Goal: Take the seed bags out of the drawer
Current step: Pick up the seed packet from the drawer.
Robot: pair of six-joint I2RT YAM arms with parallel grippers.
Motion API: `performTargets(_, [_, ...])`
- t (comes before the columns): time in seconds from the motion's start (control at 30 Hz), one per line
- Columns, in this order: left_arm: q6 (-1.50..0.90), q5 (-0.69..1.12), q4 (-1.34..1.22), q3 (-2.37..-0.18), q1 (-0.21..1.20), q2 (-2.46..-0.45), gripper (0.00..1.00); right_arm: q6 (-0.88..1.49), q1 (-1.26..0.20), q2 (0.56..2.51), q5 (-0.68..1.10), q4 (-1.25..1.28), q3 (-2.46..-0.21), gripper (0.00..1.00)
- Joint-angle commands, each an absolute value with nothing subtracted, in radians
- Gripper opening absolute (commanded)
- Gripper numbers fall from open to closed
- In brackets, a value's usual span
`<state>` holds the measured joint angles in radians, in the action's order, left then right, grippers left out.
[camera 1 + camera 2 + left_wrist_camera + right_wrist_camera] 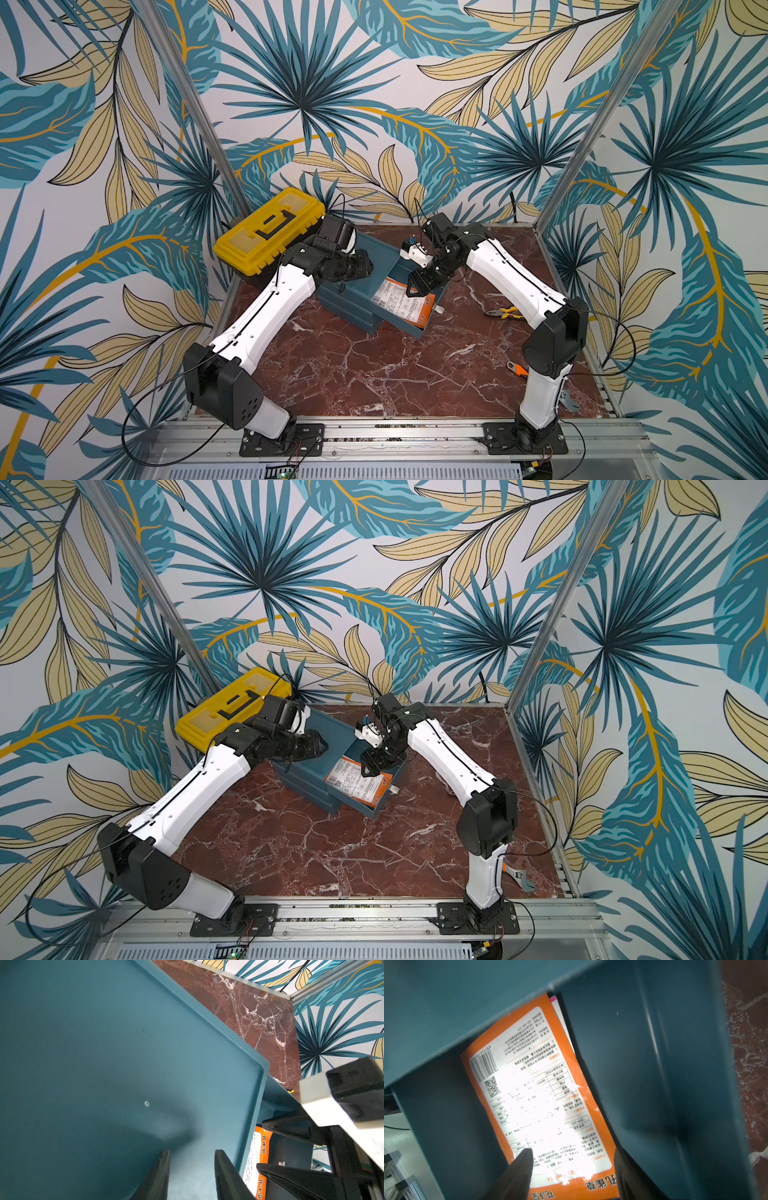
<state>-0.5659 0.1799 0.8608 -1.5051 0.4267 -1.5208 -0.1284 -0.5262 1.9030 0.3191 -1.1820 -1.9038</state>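
A closed yellow toolbox (269, 230) sat at the marble table's (353, 374) far left corner. Pliers (505, 312) and an orange-handled tool (517, 368) lay near its right edge.

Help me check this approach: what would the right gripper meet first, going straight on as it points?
Probably the orange-edged, white-backed seed bag lying in the open blue plastic drawer: the right gripper points down at it, jaws open. The remaining gap is unclear.
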Motion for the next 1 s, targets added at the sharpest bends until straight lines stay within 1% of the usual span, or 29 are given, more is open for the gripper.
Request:
performTargets(0.0, [-0.572,0.178,1.039,-1.431,0.422,-1.585,0.40,-0.154,-0.532,1.932,0.308,-1.202,-1.933,0.68])
performTargets(0.13, [-0.571,0.175,1.043,-1.429,0.421,-1.583,0.40,-0.154,-0.532,1.949,0.310,-1.199,-1.934,0.70])
performTargets(0.43, [-0.570,0.172,1.049,-1.433,0.414,-1.583,0.40,-0.148,-0.535,1.970,0.350,-1.193,-1.922,0.70])
performTargets(0.73, [-0.572,0.174,1.046,-1.434,0.411,-1.583,0.40,-0.128,-0.541,1.967,0.433,-1.193,-1.910,0.55])
performTargets(0.87, [-0.572,0.172,1.047,-1.435,0.410,-1.584,0.40,-0.123,-0.543,1.957,0.454,-1.193,-1.893,0.51])
performTargets(0.9, [-0.570,0.171,1.047,-1.435,0.410,-1.585,0.40,-0.118,-0.544,1.952,0.440,-1.192,-1.889,0.51])
performTargets(0.97, [-0.569,0.171,1.047,-1.434,0.411,-1.585,0.40,-0.109,-0.545,1.942,0.395,-1.183,-1.881,0.60])
